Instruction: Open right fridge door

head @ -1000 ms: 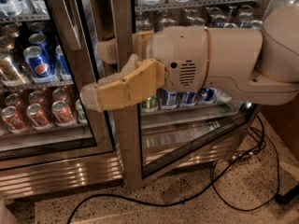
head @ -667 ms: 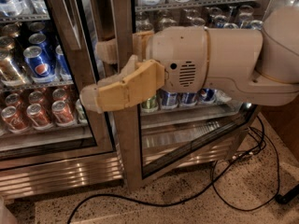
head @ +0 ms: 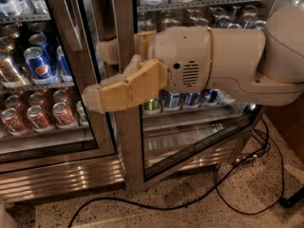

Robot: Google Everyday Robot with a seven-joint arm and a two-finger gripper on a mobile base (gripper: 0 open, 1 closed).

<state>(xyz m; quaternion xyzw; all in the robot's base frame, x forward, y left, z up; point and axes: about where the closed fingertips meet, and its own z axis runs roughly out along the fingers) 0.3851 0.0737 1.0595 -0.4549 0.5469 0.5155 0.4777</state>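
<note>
The right fridge door (head: 127, 27) has a wide brushed-steel frame and a glass pane. It stands ajar, and its bottom rail (head: 199, 144) runs at an angle toward me. My gripper (head: 102, 75) is at the door's left upright at mid height. One tan finger (head: 107, 51) passes behind the upright and the other finger (head: 118, 89) lies across its front, so the frame sits between them. A long angled steel bar handle (head: 64, 15) shows at the upper left. My bulky white arm (head: 223, 56) covers much of the glass.
The left glass door (head: 47, 80) fronts blue Pepsi and orange cans. Cans and bottles fill the shelves behind the right door (head: 185, 99). Black cables (head: 228, 194) loop over the speckled floor at the fridge base, and a dark plug (head: 292, 198) lies at the right.
</note>
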